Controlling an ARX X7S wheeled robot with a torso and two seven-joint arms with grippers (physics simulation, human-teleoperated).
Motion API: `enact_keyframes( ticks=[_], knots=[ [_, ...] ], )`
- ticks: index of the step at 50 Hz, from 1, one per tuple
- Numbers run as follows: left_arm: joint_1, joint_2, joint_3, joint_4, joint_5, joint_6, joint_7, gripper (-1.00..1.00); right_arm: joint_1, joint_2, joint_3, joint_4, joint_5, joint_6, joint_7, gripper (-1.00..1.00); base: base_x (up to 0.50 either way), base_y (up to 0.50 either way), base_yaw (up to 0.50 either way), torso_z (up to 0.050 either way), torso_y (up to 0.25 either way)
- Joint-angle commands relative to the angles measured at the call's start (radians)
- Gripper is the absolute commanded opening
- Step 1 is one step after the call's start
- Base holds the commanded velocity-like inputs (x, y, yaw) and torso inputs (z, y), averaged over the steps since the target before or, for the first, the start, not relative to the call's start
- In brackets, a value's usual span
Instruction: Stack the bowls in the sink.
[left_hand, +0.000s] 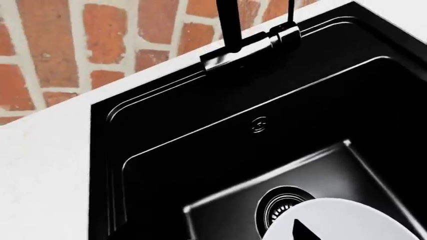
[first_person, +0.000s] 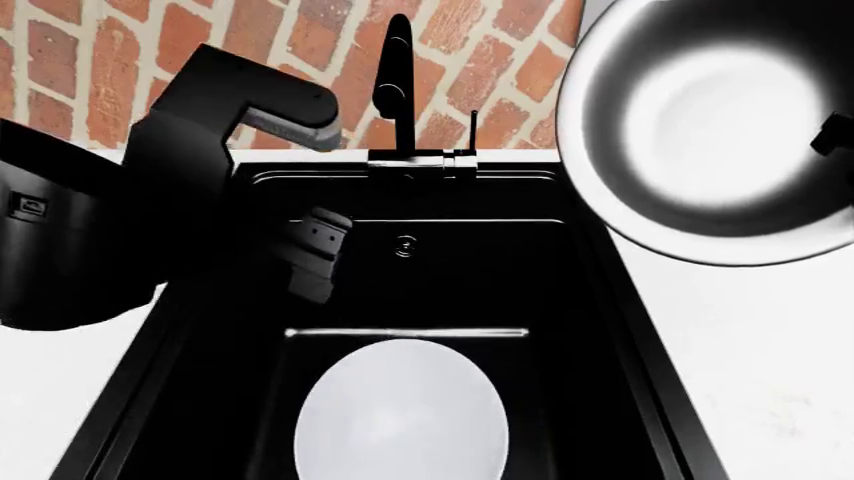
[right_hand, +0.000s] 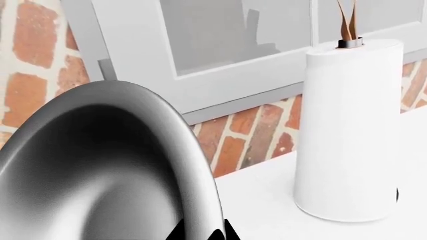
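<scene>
Right gripper (right_hand: 203, 231) clamps the silver bowl's (first_person: 721, 130) rim, holding it up, tilted, above the counter right of the sink (first_person: 214, 330). Inside that basin the white bowl (first_person: 400, 420) sits over the drain (left_hand: 283, 205) (partly covered). Left gripper (first_person: 320, 255) hangs over the sink; whether its jaws are parted is unclear.

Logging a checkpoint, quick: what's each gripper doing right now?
Left gripper: jaw state cannot be told.
Right gripper: fingertips barely visible, holding the silver bowl.
</scene>
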Motion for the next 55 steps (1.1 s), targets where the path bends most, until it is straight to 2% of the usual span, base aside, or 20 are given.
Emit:
enact_keyframes(
  ticks=[1,12,26,28,30,40,55],
  knots=[
    [-0.078,-0.061,-0.013,0.017,-0.07,-0.022,-0.05,1.0,0.036,-0.008,0.007,0.006,-0.003,0.016,0.004,-1.0,0.0,0.0,0.0,0.0,0.0],
    [-0.139,-0.15,-0.03,0.038,-0.123,-0.036,-0.088,1.0,0.107,-0.076,-0.031,0.028,0.026,0.065,0.013,-1.0,0.0,0.0,0.0,0.0,0.001],
    [-0.187,-0.225,-0.057,0.057,-0.162,-0.037,-0.105,1.0,0.293,-0.187,-0.19,0.12,0.111,0.27,0.12,-1.0,0.0,0.0,0.0,0.0,0.0],
    [-0.202,-0.247,-0.071,0.056,-0.164,-0.044,-0.098,1.0,0.41,-0.261,-0.304,0.215,0.187,0.374,0.241,-1.0,0.0,0.0,0.0,0.0,0.0],
    [-0.212,-0.259,-0.077,0.057,-0.171,-0.047,-0.099,1.0,0.46,-0.295,-0.363,0.26,0.217,0.409,0.289,-1.0,0.0,0.0,0.0,0.0,0.0],
    [-0.239,-0.285,-0.086,0.056,-0.189,-0.055,-0.11,1.0,0.552,-0.314,-0.519,0.308,0.221,0.402,0.29,-1.0,0.0,0.0,0.0,0.0,0.001],
    [-0.273,-0.308,-0.083,0.077,-0.236,-0.047,-0.153,1.0,0.563,-0.406,-0.578,0.374,0.146,0.388,0.221,-1.0,0.0,0.0,0.0,0.001,0.001]
  ],
)
